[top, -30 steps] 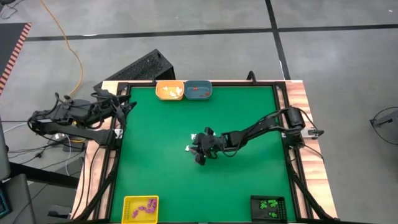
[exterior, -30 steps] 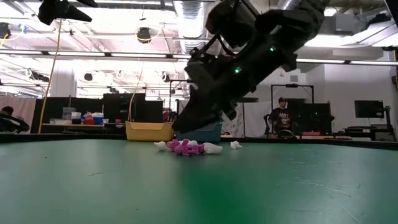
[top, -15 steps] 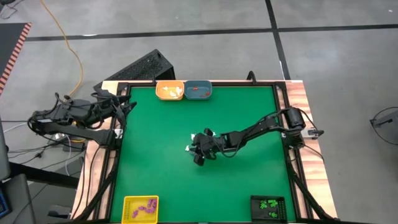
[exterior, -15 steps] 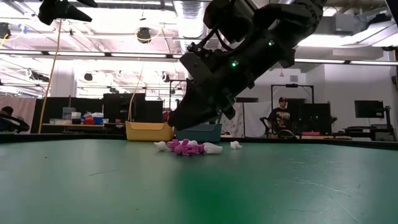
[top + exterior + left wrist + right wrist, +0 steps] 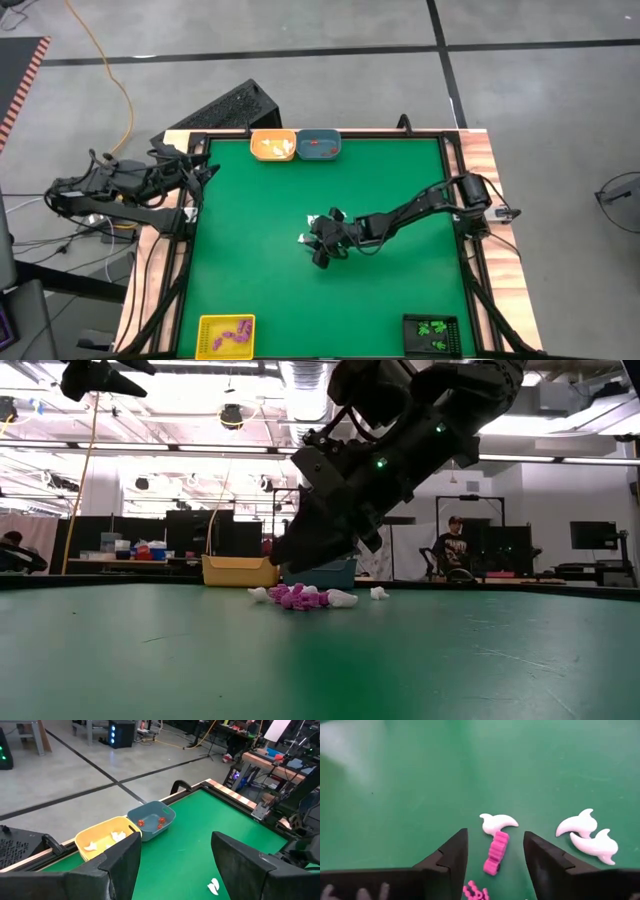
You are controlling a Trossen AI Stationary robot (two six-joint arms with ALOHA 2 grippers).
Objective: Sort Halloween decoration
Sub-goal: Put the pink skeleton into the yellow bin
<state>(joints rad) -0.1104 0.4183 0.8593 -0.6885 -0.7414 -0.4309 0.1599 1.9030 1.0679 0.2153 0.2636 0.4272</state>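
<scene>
Several small Halloween trinkets lie in a loose cluster [image 5: 300, 597] at the middle of the green table [image 5: 250, 260], and the right gripper [image 5: 320, 246] hangs directly over that cluster with its fingers part open and nothing held between them. In the right wrist view a purple piece [image 5: 496, 852] sits in the gap between the two fingers, touching a white ghost-like piece [image 5: 498, 823], while two more white pieces [image 5: 587, 834] lie to the cluster's right and another purple bit [image 5: 476, 892] lies close to the gripper. The likely fault, as a judgement, is a double pick: because the purple piece touches the white one, closing here may catch both or flick the white one away across the table; such tiny parts may also slip from the fingertips. The right arm reaches from the table's right edge toward the cluster, elbow high and wrist tilted steeply down, as the low view shows. The left gripper [image 5: 175, 870] waits well away from the cluster, beyond the table's left edge, fingers apart and empty. Far from the cluster, the orange tray [image 5: 273, 146] and blue tray [image 5: 319, 145] sit at the far edge, the yellow tray [image 5: 226, 335] and black tray [image 5: 432, 333] at the near corners
</scene>
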